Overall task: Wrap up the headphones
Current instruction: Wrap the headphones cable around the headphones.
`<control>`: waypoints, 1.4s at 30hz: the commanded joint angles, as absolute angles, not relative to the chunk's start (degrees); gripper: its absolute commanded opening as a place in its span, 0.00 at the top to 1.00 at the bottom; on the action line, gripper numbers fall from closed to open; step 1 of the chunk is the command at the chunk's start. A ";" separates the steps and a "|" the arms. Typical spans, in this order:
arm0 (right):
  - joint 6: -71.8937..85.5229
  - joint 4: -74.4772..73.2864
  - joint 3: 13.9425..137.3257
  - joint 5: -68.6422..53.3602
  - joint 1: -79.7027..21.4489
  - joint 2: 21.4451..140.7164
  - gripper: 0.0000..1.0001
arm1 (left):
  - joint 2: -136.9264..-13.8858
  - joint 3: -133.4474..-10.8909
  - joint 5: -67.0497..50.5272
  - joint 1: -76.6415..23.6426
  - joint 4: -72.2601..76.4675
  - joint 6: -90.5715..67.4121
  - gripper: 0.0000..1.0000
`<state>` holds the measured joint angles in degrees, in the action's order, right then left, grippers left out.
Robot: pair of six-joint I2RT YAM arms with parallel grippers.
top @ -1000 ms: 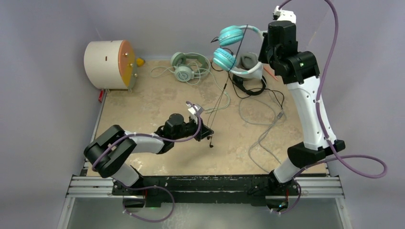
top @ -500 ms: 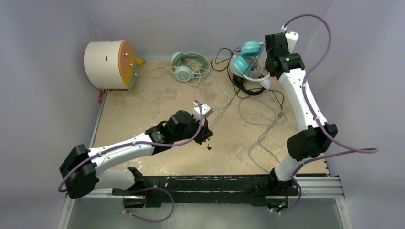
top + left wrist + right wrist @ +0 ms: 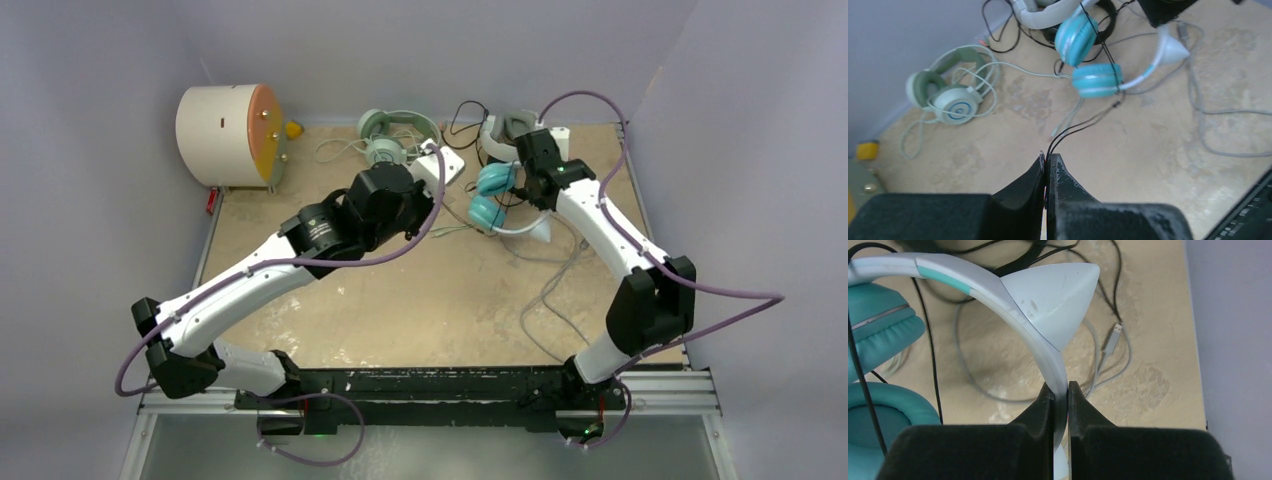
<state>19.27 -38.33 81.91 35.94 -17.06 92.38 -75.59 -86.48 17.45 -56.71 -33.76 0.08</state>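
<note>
The right gripper (image 3: 1060, 390) clamps the smooth, curved white band (image 3: 998, 285) of the teal headphones (image 3: 1095, 80), just below its pointed cone (image 3: 1058, 295). The padded teal cups sit left of these fingers. The left gripper (image 3: 1047, 160) is pinched on a thin black cable (image 3: 1083, 126) that runs ahead to those cups. Ahead-left lie the mint-green headphones (image 3: 955, 102), their cord looped. Beyond the cups are the white-and-grey headphones (image 3: 1043, 15). A grey USB cable (image 3: 1111, 337) loops over the mottled tan table (image 3: 1148, 165) beyond the right fingers, with the wall (image 3: 1238, 315) close on their right.
</note>
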 commanded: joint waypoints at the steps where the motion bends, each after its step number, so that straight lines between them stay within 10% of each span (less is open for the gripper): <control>1: 14.93 -35.37 79.27 33.80 -22.80 85.95 1.00 | -79.78 -90.43 25.11 -56.58 -33.61 11.13 1.00; 28: 8.12 -41.82 66.53 9.78 -40.94 71.82 1.00 | -88.77 -97.20 -4.20 -42.35 -21.22 9.03 1.00; 42: 10.02 -48.48 70.78 3.22 -41.84 62.91 1.00 | -87.61 -79.48 -26.98 -28.91 -2.82 -7.35 1.00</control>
<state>9.67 -44.51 66.35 7.86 -40.97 65.95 -90.56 -84.38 -18.81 -33.26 -17.76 0.40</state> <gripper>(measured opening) 0.058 0.005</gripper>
